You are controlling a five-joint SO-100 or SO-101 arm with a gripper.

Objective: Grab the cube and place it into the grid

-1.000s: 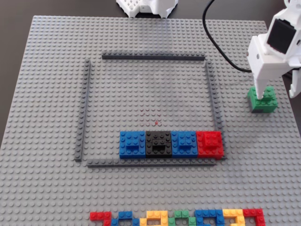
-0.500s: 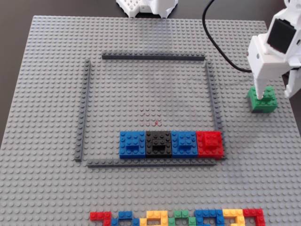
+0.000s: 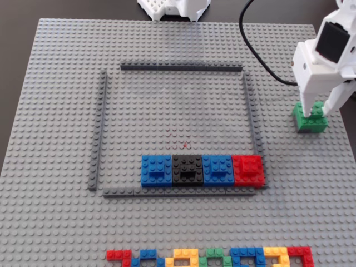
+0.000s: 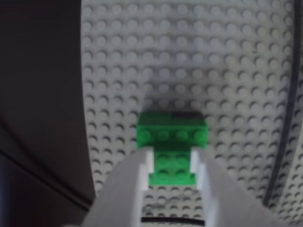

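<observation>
At the right edge of the grey studded baseplate [image 3: 61, 111], outside the square frame of thin dark grey strips [image 3: 251, 114], the green brick cube [image 3: 311, 118] sits on the studs with the white gripper [image 3: 315, 113] lowered over it. In the wrist view the two white fingers [image 4: 144, 163] stand on either side of the cube's [image 4: 173, 142] narrower upper block, their inner faces right against its sides, so the jaws look closed around the cube or very nearly so; whether they press hard enough to carry it cannot be told. The cube's base appears to rest on the plate, so I judge the grasp to be at hand and the lift not yet begun. Inside the frame, along its lower strip in the fixed view, a row of four cubes is already set: blue [image 3: 157, 169], black [image 3: 187, 168], blue [image 3: 217, 168] and red [image 3: 247, 169]. Most of the framed area above that row is bare studs. What remains, as I read it, is to raise the green cube, carry it leftward over the right strip, and set it down within the frame. A line of loose coloured bricks [image 3: 211, 258] lies along the bottom edge.
</observation>
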